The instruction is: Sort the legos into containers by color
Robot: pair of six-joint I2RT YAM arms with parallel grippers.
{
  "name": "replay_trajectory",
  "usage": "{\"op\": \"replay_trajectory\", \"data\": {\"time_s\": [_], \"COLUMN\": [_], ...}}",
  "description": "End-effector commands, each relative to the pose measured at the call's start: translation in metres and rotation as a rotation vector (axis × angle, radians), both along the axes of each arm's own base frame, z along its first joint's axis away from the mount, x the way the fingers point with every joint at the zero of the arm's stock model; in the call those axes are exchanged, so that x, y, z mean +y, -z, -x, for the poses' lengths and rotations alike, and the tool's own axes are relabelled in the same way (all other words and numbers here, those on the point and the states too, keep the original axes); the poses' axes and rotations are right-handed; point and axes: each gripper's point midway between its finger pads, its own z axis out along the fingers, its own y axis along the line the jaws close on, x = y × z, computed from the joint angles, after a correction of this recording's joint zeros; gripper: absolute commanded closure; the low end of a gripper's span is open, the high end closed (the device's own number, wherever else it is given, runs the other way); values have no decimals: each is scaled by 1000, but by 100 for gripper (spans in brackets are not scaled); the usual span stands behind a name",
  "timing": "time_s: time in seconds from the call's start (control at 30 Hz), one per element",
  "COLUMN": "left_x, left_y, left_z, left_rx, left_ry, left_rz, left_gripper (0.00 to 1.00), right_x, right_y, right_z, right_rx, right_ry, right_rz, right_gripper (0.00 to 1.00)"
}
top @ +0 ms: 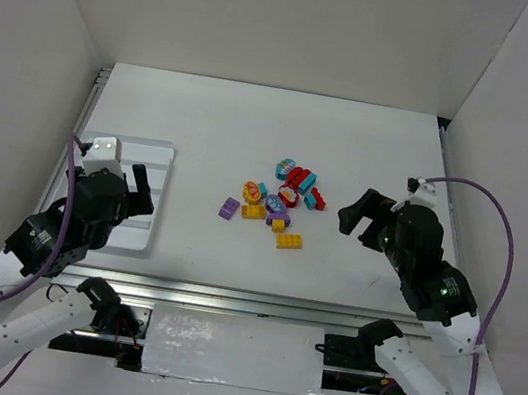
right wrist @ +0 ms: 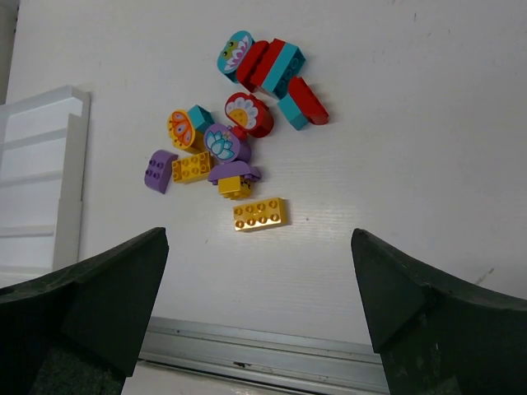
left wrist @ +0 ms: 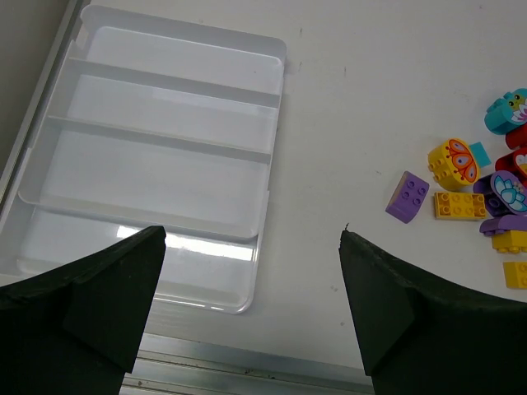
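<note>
Seen from above, the left arm [top: 90, 209] is covering the left part of the tray [top: 157, 180]. At the left wrist, the picture's right edge is cutting off a teal brick [left wrist: 504, 113] and a yellow brick [left wrist: 515, 274].

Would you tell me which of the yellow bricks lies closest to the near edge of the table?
The flat yellow eight-stud brick. It lies slightly apart on the near side of the cluster, while the other yellow bricks sit farther back among the purple pieces.

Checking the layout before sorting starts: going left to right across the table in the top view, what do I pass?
In order: white tray → lone purple brick → mixed brick pile → right hand.
</note>
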Motion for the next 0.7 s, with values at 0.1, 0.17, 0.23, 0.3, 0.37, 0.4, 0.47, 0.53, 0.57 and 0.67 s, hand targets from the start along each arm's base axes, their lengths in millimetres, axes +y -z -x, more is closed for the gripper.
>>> {"op": "replay_trajectory", "data": {"time_s": [0.1,0.17,0.23,0.3,0.37,0.4,0.47,0.53,0.57,0.67], "left_x": [-1,-3,-5,-6,-8,-10,-11,-12,-13,-13], "left_y": [-6,-6,-6,-6,-5,-4,-2,-1,0,0], "left_z": [-4,-4,-4,-5,-6,-6,-7,-7,-7,-7], "left_rx": [-30,-26,-26,-28,-24,-19,-16,-13,-11,-12], "left_ry": [-7,1,11,18,30,37,41,51,53,57], "left_rz": [19,18,19,22,20,20,21,22,23,24], "left_gripper": [0,0,1,1,1,0,0,0,1,1], "right_x": [10,18,41,61,70,83,85,100,105,114], "right_y": [-17,-13,-1,21,37,58,68,91,110,136], "right_z": [-4,-8,-14,-20,-28,-31,-44,-52,-55,-63], "right_rx": [-19,-9,32,112,152,212,232,289,336,386], "right_ry": [-38,-61,-141,-198,-183,-194,-135,-150,-151,-135], "right_rz": [-25,-47,-86,-95,-41,21,105,187,240,355], "right_gripper": [0,0,0,0,0,0,0,0,0,0]}}
